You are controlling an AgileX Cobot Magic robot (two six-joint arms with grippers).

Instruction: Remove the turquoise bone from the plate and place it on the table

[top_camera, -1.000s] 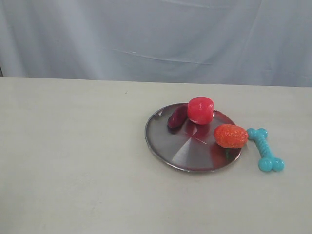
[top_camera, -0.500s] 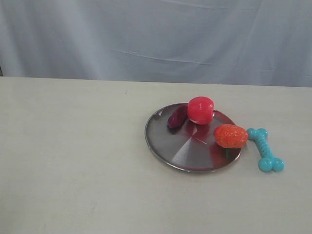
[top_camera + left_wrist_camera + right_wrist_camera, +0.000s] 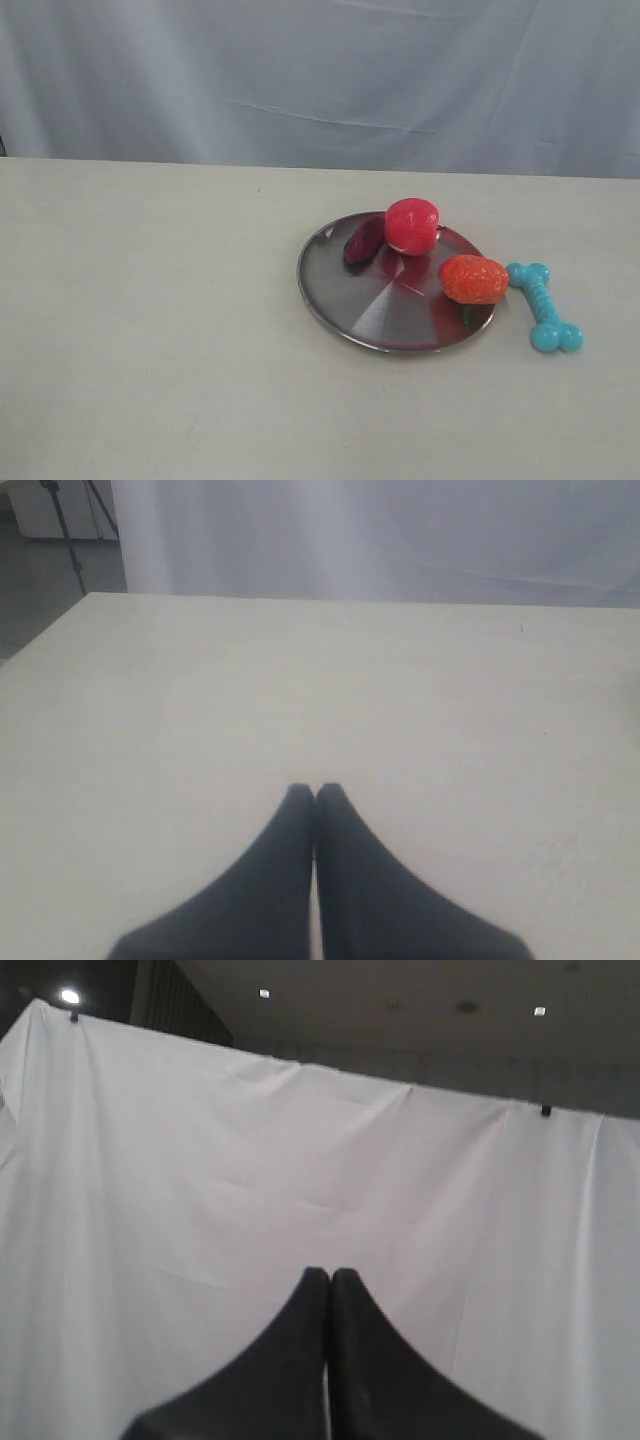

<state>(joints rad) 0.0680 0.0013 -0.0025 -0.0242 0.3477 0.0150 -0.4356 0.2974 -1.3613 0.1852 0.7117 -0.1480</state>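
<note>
The turquoise bone [image 3: 544,305] lies flat on the beige table [image 3: 150,320], just off the right rim of the silver plate [image 3: 380,300] and apart from it. Neither arm appears in the exterior view. In the left wrist view my left gripper [image 3: 315,790] is shut with nothing in it, hovering over bare tabletop [image 3: 300,680]. My right gripper [image 3: 329,1275] is shut and empty too, pointing at the white curtain [image 3: 300,1160]; neither wrist view shows the bone or the plate.
On the plate sit a red apple [image 3: 411,226], a dark purple piece [image 3: 364,240] and an orange-red strawberry-like toy [image 3: 473,279] near its right rim. A pale curtain [image 3: 320,80] hangs behind the table's far edge.
</note>
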